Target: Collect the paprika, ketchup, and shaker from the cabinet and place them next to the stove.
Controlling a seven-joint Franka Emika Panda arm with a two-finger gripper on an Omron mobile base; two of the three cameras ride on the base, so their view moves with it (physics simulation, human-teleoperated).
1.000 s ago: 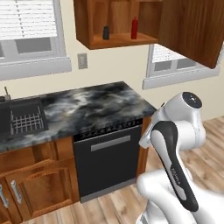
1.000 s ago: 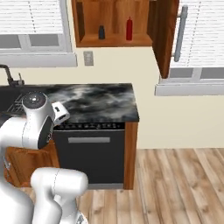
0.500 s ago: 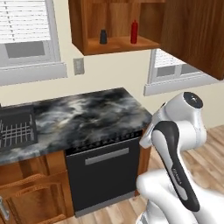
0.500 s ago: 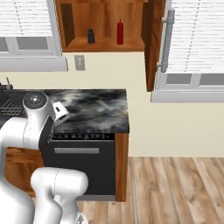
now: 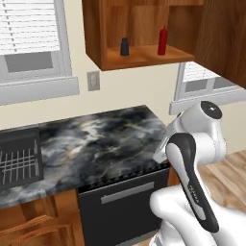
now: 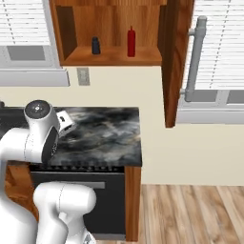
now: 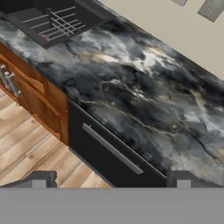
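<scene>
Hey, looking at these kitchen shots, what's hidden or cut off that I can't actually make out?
- Cabinet top: cut off by the upper edge in both base views, so any higher shelves are unseen.
- Shaker and ketchup: too small in both base views to read any detail.
- Cabinet's right end: in the left base view the open door covers it.
- Counter front right: the arm blocks it in the left base view.

The reddish-brown wooden wall cabinet hangs open above the dark marbled stone counter, its door swung out to the right. On its shelf the small dark tapered shaker stands left of the slim red squeeze bottle of ketchup, the two apart. A black-fronted appliance with a bar handle sits under the counter, with the black sink and its wire rack at the counter's left end.
</scene>
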